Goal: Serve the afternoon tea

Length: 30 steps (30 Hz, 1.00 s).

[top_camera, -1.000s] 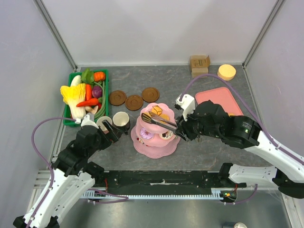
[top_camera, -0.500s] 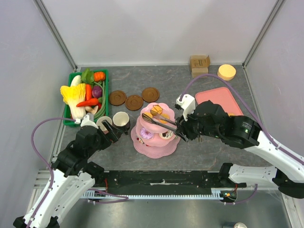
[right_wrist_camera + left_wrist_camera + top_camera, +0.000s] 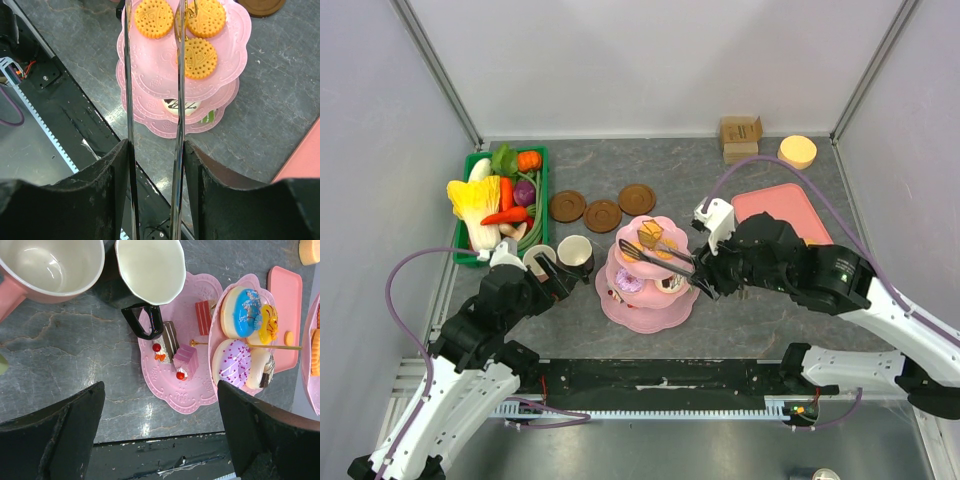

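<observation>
Clasping tongs above orange biscuits, right gripper

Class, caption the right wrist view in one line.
Right gripper holds tongs over three orange biscuits on the pink stand.

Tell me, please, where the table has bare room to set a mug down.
Bare: the grey table strip behind the saucers, between the green basket and the cardboard boxes. Crowded: the mugs, the tiered stand and the tongs in the right gripper sit close together in the middle.
</observation>
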Motion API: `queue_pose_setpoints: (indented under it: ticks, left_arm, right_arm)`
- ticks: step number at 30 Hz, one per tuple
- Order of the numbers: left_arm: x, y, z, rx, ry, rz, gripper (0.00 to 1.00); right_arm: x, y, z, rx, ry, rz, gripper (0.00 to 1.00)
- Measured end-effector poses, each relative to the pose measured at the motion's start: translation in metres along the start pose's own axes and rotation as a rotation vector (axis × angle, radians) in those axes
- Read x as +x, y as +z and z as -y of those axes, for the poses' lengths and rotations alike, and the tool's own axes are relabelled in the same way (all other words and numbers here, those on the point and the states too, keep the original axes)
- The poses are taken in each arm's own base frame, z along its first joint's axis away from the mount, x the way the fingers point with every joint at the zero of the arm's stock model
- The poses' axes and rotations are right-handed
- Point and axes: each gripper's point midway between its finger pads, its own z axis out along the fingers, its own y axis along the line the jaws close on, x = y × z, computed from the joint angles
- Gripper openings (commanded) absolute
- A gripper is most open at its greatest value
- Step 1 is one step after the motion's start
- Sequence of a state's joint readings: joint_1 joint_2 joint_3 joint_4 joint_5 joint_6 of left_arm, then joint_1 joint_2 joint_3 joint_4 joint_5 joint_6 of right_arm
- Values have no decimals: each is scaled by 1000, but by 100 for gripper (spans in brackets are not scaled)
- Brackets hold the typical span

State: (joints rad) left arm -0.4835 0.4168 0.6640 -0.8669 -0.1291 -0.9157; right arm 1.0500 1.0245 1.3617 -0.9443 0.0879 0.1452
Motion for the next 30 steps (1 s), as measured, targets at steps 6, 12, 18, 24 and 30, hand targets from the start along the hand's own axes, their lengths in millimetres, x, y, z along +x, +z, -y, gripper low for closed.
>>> queue_pose_setpoints:
  ticks: [6, 12, 18, 24, 30]
  left_arm:
    - [0, 0, 0, 0, 0, 0, 99]
    - [0, 0, 0, 0, 0, 0, 99]
    - [0, 0, 0, 1, 0, 0, 99]
    - [-2, 0, 3, 10, -2, 6, 99]
    - [-8, 3, 11, 38, -5, 28, 99]
  right_arm:
    - [-5, -14, -1, -14, 3, 46, 53]
    - [-6, -24, -10, -78, -10, 80, 53]
    - [-14, -37, -33, -217, -32, 143, 52]
    - [-34, -51, -42, -274, -31, 235, 51]
    - [-67, -48, -11, -70, 72, 302, 48]
